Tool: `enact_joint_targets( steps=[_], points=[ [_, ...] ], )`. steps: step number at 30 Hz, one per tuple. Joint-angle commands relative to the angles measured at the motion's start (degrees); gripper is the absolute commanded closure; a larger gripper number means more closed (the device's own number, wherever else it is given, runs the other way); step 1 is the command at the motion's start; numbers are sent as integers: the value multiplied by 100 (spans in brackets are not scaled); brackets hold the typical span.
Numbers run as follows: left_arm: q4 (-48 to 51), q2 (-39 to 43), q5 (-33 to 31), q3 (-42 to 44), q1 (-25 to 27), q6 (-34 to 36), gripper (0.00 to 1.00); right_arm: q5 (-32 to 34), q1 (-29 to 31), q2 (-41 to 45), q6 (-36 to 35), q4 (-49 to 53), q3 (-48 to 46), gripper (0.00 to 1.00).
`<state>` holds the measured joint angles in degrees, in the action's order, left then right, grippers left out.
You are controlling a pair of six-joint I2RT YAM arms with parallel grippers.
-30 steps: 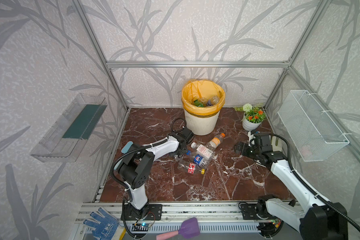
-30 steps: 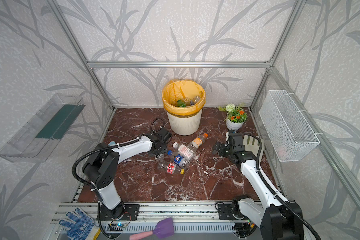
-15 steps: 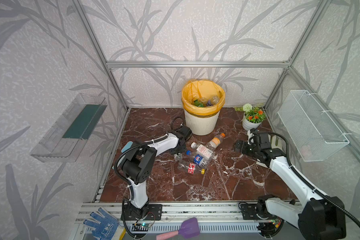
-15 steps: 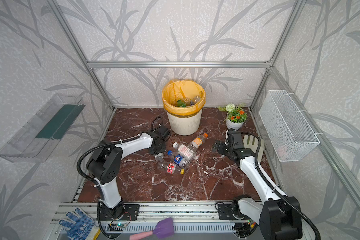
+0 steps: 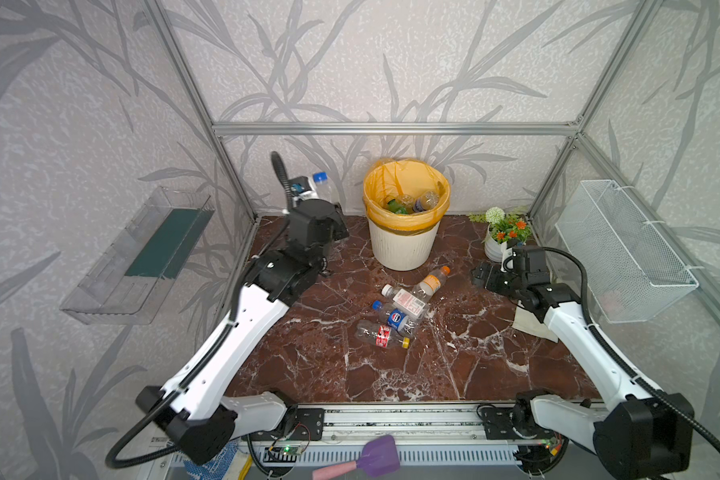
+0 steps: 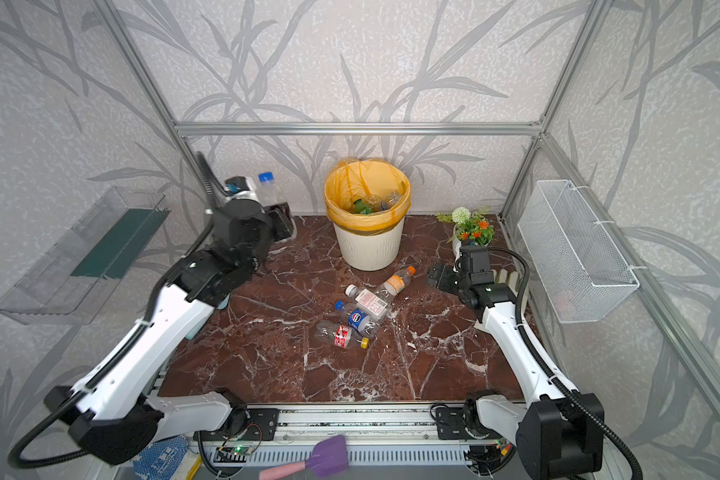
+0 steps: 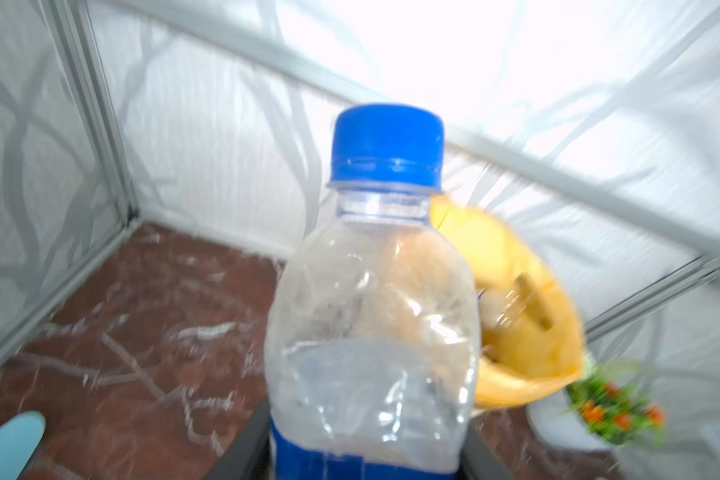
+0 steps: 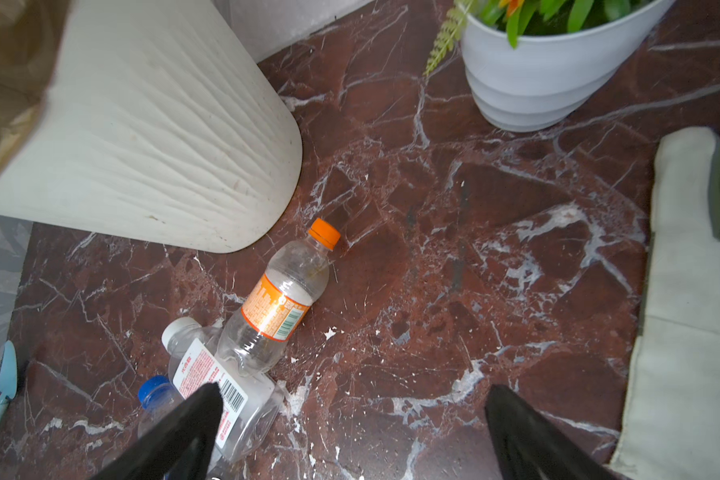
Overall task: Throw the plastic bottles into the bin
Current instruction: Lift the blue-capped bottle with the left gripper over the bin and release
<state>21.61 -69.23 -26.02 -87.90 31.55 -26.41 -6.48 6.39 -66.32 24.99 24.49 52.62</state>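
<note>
Left arm: a second ago the left gripper [image 5: 330, 208] sat low on the floor at the left edge of the bottle pile. It is now raised, left of the bin [image 5: 404, 249] and roughly level with its rim. Its jaws are clamped on the lower body of a clear blue-capped bottle [image 7: 371, 311], which is cap up, off the floor and not yet over the opening. The left wrist view is smeared, so the arm is probably mid-swing. Judgement: pick and lift are done for this bottle, leaving the carry over the rim and the release. The bottle wall looks thin and crumpled, so the grip may let it pivot. Right gripper [image 8: 353, 395]: fingers wide apart and empty, hovering low near the pile, much where it was a second ago. Left on the floor in front of the bin, touching or overlapping: orange-capped bottle [image 5: 431, 282], white-capped bottle [image 5: 406, 297], blue-labelled bottle [image 5: 396, 318] and yellow-capped bottle [image 5: 381, 334]. Several bottles already lie inside the bin, so the task is partly done, with four on the floor plus the one in hand.
</note>
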Motion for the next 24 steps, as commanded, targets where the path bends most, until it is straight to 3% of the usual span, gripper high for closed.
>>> enact_joint_targets(
  steps=[1, 4, 7, 9, 11, 12, 14, 16, 18, 22, 24],
  points=[
    [-1354, -70, 180, 104, 24, 889, 49, 105, -111, 98, 1, 13, 193, 1],
    [-1841, -465, 525, -61, 22, 940, 49, 63, -138, 87, 23, -49, 244, 1],
    [-1677, -1442, 966, -655, 23, 620, 44, -53, -147, 18, 66, -99, 270, 1],
    [-593, -2489, 1459, -1824, 22, 307, 43, -213, -147, -57, 111, -147, 279, 1],
    [849, -3764, 2132, -3651, 67, 123, 42, -326, -147, -153, 129, -130, 319, 1],
    [1455, -4240, 2180, -4456, 119, 95, 36, -336, -156, -184, 142, -112, 347, 1],
    [2374, -5026, 1905, -6019, 227, 117, 1, -352, -173, -221, 171, -119, 415, 1],
    [2452, -5271, 1657, -6679, 319, 333, 1, -364, -195, -240, 222, -173, 457, 1],
    [1876, -5077, 1434, -6425, 411, 631, 1, -392, -217, -264, 304, -240, 490, 1],
    [250, -4102, 1258, -4543, 479, 869, 1, -397, -217, -360, 476, -331, 486, 1],
    [-68, -3774, 1168, -3924, 481, 857, 1, -407, -217, -443, 569, -323, 477, 0]
  ],
)
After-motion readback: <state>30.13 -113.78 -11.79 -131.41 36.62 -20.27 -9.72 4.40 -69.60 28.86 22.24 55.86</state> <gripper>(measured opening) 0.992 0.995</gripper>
